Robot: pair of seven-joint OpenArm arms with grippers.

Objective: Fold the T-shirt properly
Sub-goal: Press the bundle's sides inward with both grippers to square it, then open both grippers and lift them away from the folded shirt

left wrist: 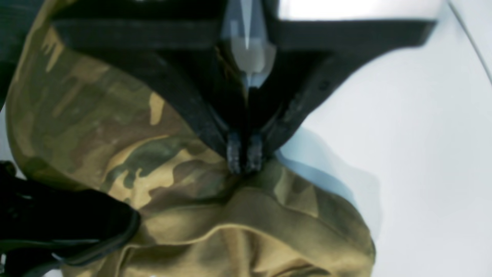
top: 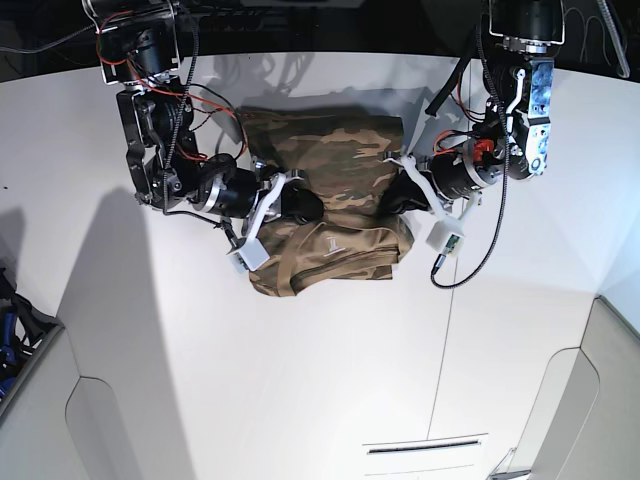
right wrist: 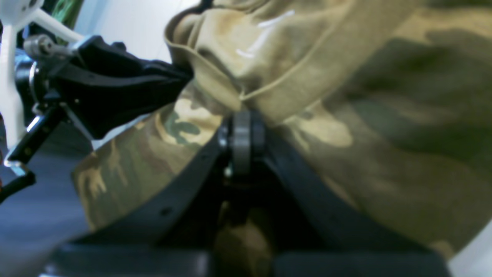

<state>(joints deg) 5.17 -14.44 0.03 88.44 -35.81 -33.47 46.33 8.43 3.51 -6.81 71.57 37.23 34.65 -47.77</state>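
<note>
Base view, nearest edge first: bare white tabletop (top: 300, 400) fills the near half. Beyond it, at mid-depth, the T-shirt (top: 330, 165) lies bunched in a compact mass between the two arms. Its near portion is plain tan with a seam or band running across, sagging toward the tabletop; the far portion shows camouflage print in olive, brown and tan streaks and spreads flatter toward the back edge. The cloth is gathered and creased, edges not aligned. The left gripper (top: 392, 196) meets the shirt's edge on the view's right; the right gripper (top: 300, 205) meets the shirt near its middle, from the view's left; both are at about the same depth. Left wrist view: left gripper (left wrist: 244, 157) has its fingers (left wrist: 233, 154) pressed together on a pinch of camouflage fabric, with a thick tan hem or collar-like band folding just below the pinch; the white tabletop (left wrist: 423, 154) shows to the right, and the dark body of the other gripper sits at lower left. Right wrist view: right gripper (right wrist: 241, 132) has its fingers closed on the T-shirt (right wrist: 384, 115) where a tan stitched band meets the print; the left gripper (right wrist: 180, 77) grips the same band from the left.
</note>
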